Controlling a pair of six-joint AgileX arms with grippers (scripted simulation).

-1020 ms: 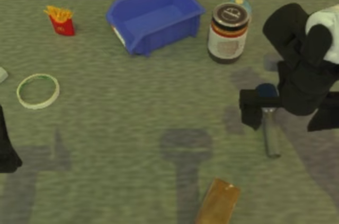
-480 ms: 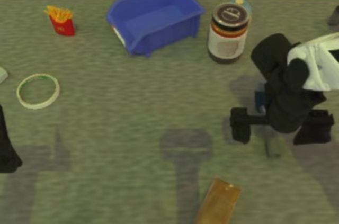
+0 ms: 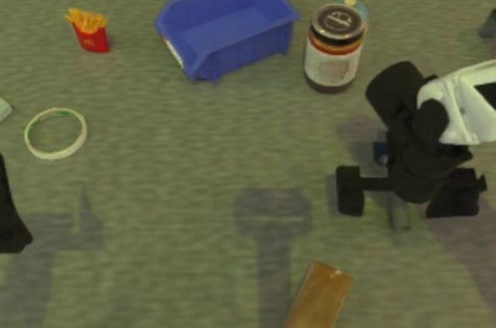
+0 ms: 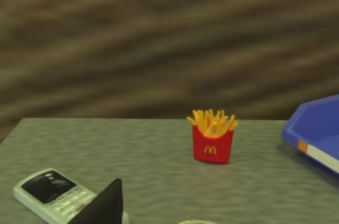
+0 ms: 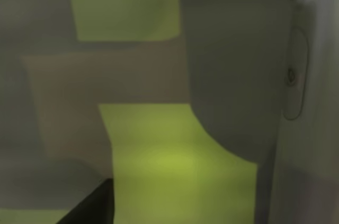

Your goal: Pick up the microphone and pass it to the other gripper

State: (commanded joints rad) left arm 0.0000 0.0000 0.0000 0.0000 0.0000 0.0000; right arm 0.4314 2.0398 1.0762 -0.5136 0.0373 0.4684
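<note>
The small handheld microphone with its dark navy foam head and silver-grey metal handle [image 3: 399,218] is lying flat on the green table, below and to the right of the brown-lidded glass jar [image 3: 334,49], and it is almost wholly hidden under the right arm; only a sliver of blue head and the end of the grey handle are showing in the top view. The right gripper [image 3: 403,187] is hanging directly over it with its two black fingers spread wide, one on each side of the handle and not touching it as far as I can tell. I am judging the microphone to be light and rigid along the metal cylinder, smooth and likely to slip or roll, while the foam head would give under pressure; the middle of the handle looks like the place to take hold, leaving the head end free for the other gripper. The left gripper [image 3: 9,223] is sitting parked far to the left of the jar, at the table's edge, and whether its fingers are apart I cannot tell. The blue plastic bin [image 3: 226,24], just left of the jar, is standing open and appears to be holding nothing. The red carton [image 4: 212,138], farther left beyond the bin, is holding yellow fries. The jar is wearing its lid, so its contents are not showing
</note>
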